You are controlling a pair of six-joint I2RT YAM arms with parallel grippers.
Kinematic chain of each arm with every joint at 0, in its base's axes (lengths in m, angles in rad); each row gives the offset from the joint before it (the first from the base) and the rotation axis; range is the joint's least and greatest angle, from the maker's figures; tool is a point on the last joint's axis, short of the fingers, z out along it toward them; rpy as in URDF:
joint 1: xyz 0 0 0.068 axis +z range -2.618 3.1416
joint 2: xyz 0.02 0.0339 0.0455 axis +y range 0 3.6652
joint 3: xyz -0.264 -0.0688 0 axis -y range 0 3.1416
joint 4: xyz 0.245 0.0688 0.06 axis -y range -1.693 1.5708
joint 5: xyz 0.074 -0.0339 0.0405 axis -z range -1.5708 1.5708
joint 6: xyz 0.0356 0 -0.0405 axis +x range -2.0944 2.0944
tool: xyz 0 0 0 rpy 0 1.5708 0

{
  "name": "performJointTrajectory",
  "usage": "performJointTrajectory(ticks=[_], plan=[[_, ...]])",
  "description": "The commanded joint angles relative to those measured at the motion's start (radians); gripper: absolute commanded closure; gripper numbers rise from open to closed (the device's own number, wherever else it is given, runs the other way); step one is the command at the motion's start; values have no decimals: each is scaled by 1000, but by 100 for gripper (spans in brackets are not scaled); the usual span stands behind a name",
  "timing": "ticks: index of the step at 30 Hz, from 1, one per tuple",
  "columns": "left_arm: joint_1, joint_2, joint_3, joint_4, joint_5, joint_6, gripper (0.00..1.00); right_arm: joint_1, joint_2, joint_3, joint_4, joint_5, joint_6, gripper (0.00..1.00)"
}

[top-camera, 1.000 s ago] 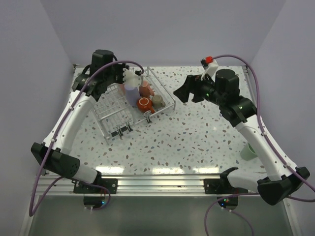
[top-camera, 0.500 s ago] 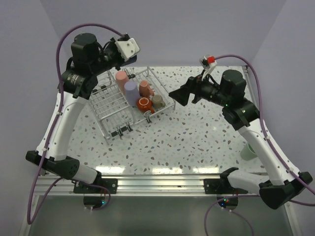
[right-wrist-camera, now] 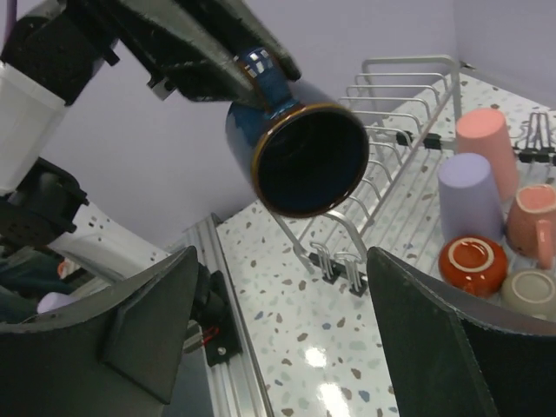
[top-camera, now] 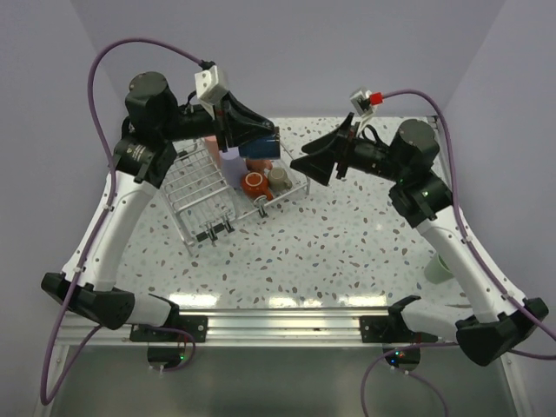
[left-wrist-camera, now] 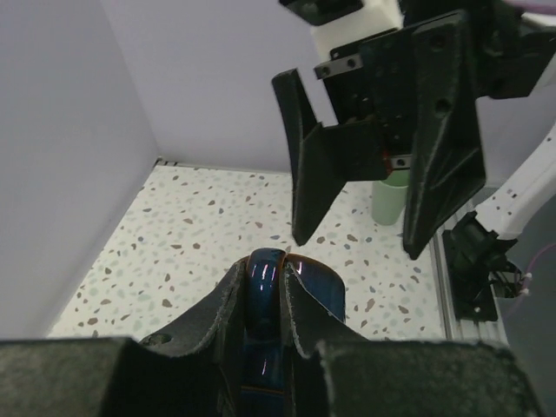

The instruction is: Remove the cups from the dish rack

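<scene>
Holding the dark blue cup (right-wrist-camera: 300, 152) aloft on its side, wall pinched between the clenched fingers of the left gripper (top-camera: 265, 139), open mouth turned toward the right wrist camera. Seen from above, hanging over the 1 o'clock corner of the dish rack (top-camera: 195, 200), itself at 10 o'clock on the table (top-camera: 347, 252). Facing the cup from 3 o'clock, close but apart: the right gripper (top-camera: 314, 162), spread wide, grasping nothing.

Sitting in the rack's 3 o'clock section: a pink cup (right-wrist-camera: 486, 139) and a lavender cup (right-wrist-camera: 469, 195), upside down, side by side; just beside the lavender, a salmon cup (right-wrist-camera: 534, 217); at 6 o'clock of these in the right wrist view, an orange-red cup (right-wrist-camera: 472, 263) and a beige cup (right-wrist-camera: 530, 291), bases up, close together.

Standing well apart at 4 o'clock, near the table edge, outside the rack: a mint-green cup (top-camera: 437, 268).
</scene>
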Motion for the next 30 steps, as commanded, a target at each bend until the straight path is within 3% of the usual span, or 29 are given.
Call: performJointTrajectory(ticks=[1,7,21,24,30], plan=[[-4,-64,-24,212,98,-155,100,10,62,4,186,-71,155,19],[-2,-79,-45,216,92,-147,100,31,83,7,340,-72,217,20],[-3,-79,-56,207,78,-121,100,145,142,52,293,-3,165,30],[-4,-79,-58,186,74,-97,100,146,137,56,273,9,151,31],[-4,-81,-56,89,38,18,100,148,94,127,75,80,7,30]])
